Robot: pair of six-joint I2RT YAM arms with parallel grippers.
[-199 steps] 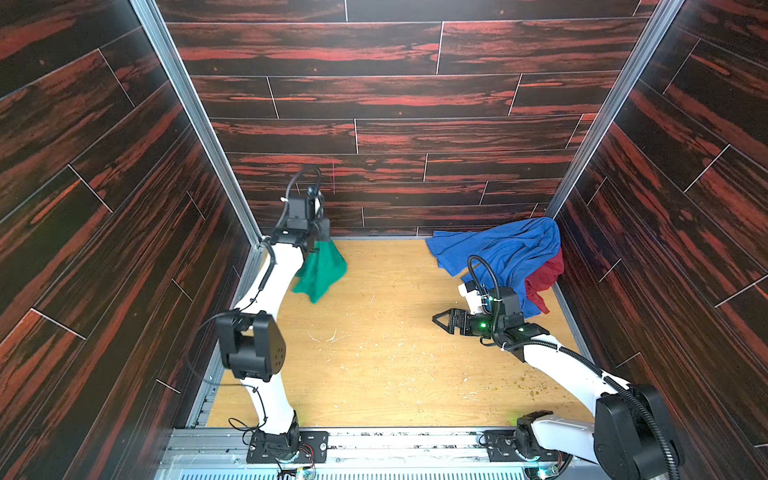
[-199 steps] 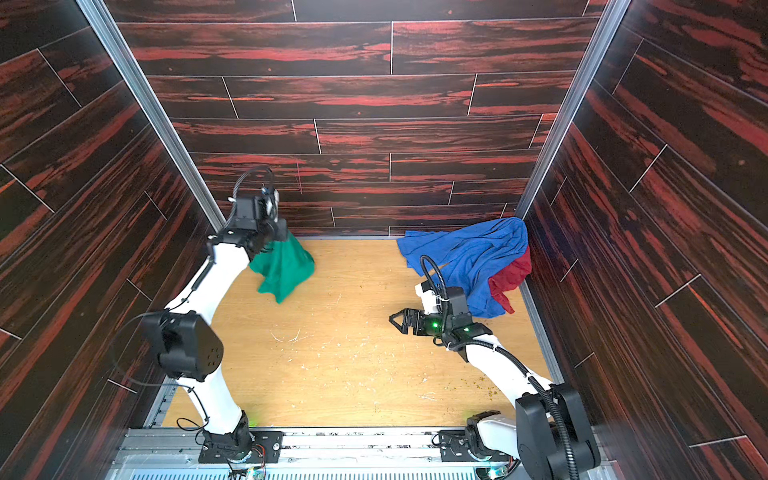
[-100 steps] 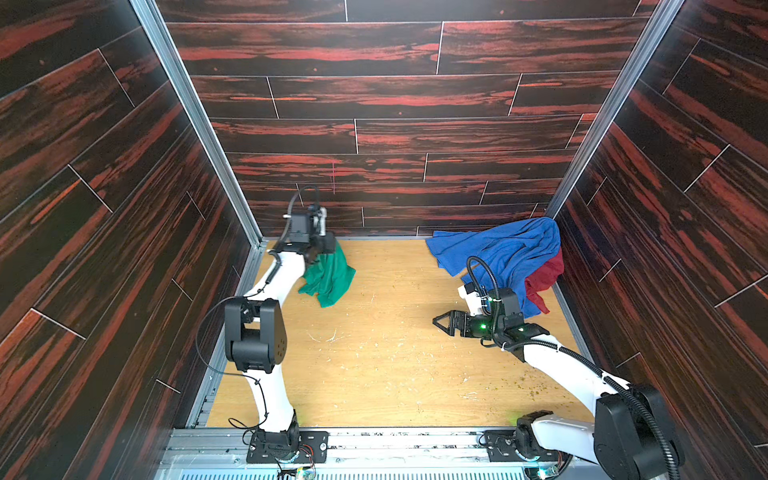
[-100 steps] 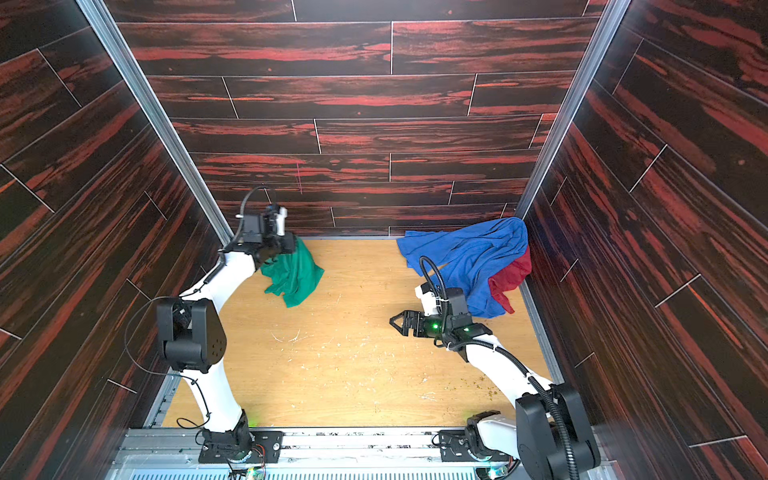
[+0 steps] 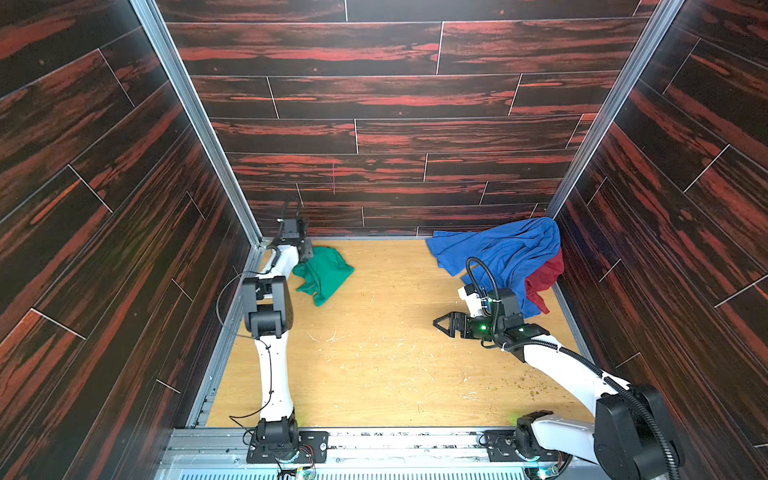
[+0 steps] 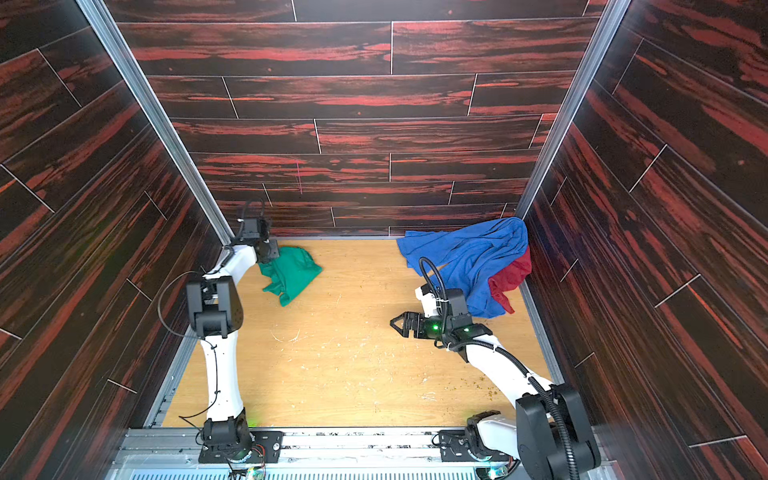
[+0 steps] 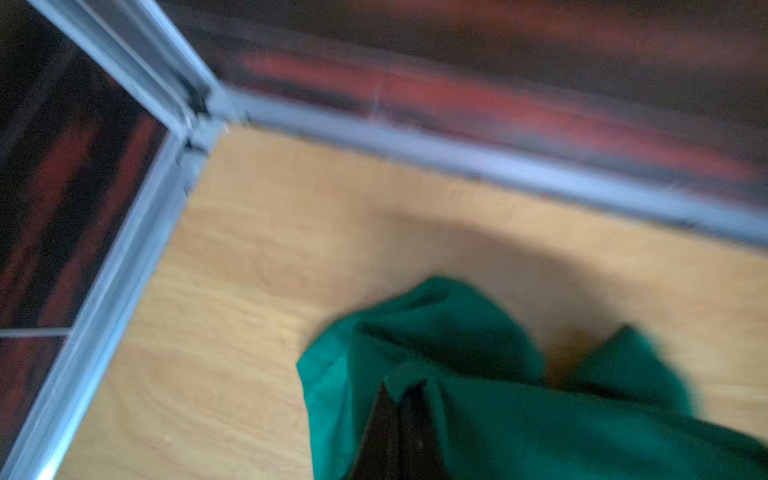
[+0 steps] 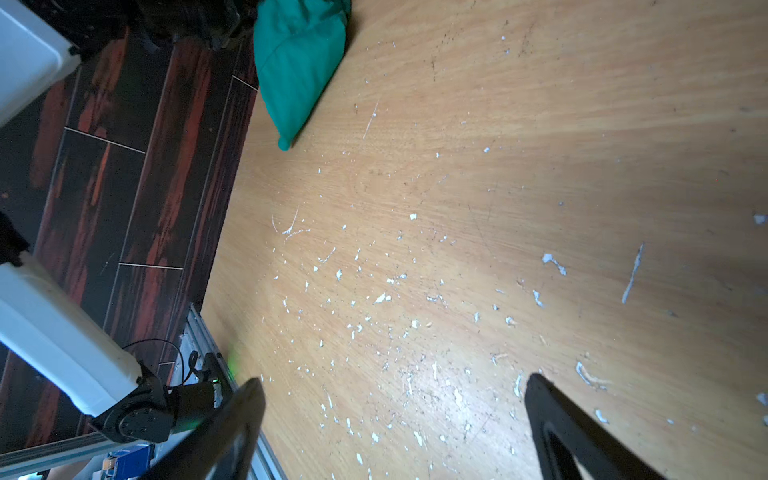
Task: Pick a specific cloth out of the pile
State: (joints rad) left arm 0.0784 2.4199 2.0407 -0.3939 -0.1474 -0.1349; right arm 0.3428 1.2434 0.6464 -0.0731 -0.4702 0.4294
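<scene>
My left claw (image 7: 401,388) is pinched together on an edge of the cloth (image 5: 326,274), whose green folds slump onto the table (image 5: 374,374) near the far left corner, well apart from the pile (image 5: 503,257) heaped in the far right corner, blue over dark red. The left wrist view is blurred, but green fabric wraps the closed tips. My right claw (image 5: 441,325) hangs low over the wood just in front of the pile, its fingers spread wide apart and pointing toward the left side.
</scene>
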